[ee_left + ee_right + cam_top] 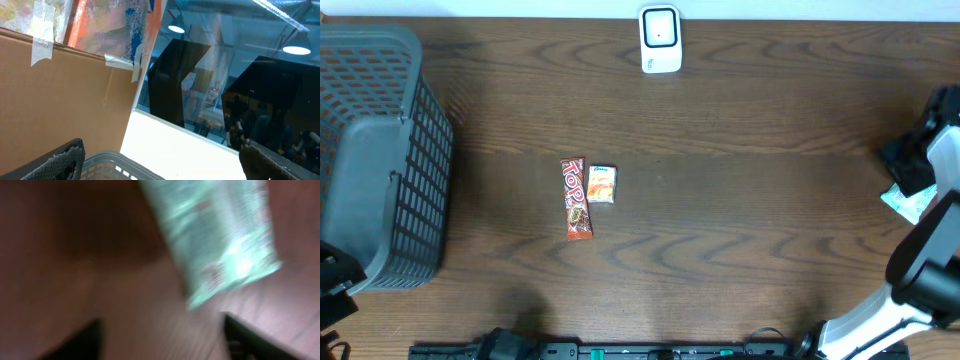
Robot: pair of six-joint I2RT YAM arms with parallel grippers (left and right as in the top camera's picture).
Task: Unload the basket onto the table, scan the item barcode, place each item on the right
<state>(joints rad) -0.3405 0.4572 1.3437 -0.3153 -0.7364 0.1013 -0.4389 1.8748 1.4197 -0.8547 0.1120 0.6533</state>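
You have just let go of the green packet at the right edge, as far as these views let you judge. Nothing is in either gripper, and nothing is near the scanner (660, 40) at the top centre of the overhead frame.

The right gripper (160, 327) has its fingers (85, 342) spread wide, showing only as dark shapes in the lower left and lower right corners of its wrist view. The green packet (220, 240) fills the upper right of that view. It lies flat on the table (740, 200), ahead of the fingertips and not between them. The picture is badly smeared, so you cannot be sure whether the right finger touches the packet's lower edge; it looks just clear. In the overhead frame the same packet peeks out at the far right edge, beside the right arm.

Your next move is likely to take the open fingers away from the packet. After that, pick up one of the remaining items. No barcode can be made out yet.

Two more items wait at mid-frame, a red snack bar (576, 200) with a small yellow packet (602, 184) just beside it.

The left gripper (160, 150) is spread wide too. It is parked over the grey basket (420, 190) at the left edge, with its camera tilted up at the room.
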